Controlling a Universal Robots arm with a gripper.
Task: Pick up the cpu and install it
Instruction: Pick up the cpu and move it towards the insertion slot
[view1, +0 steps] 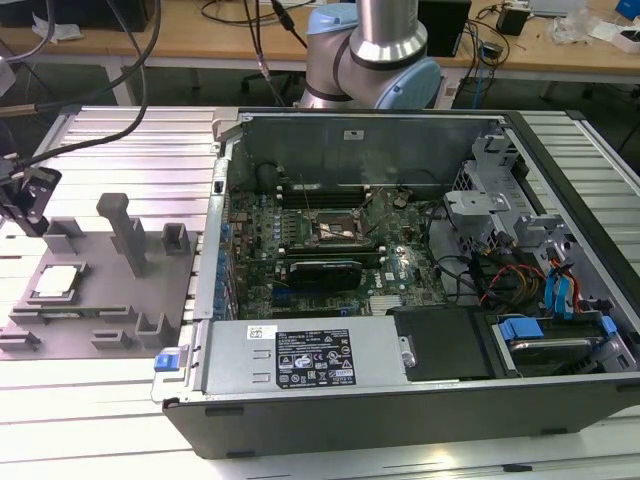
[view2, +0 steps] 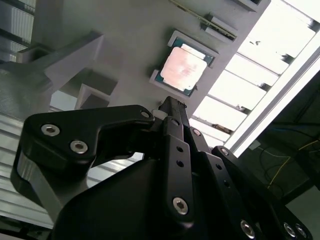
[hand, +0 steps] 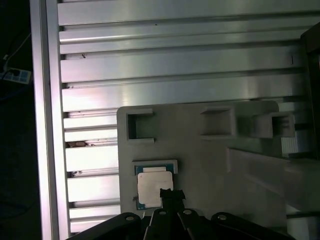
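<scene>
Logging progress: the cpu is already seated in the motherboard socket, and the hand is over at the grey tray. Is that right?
No. The cpu is not in the socket; it lies in its recess on the grey tray, as the first wrist view shows. The hand is at that tray.

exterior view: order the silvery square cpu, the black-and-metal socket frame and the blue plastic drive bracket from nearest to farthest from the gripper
1. Silvery square cpu, on the grey plastic tray near the gripper, at the exterior view's left.
2. Black-and-metal socket frame, mid motherboard.
3. Blue plastic drive bracket, far towards the exterior view's right.
</scene>
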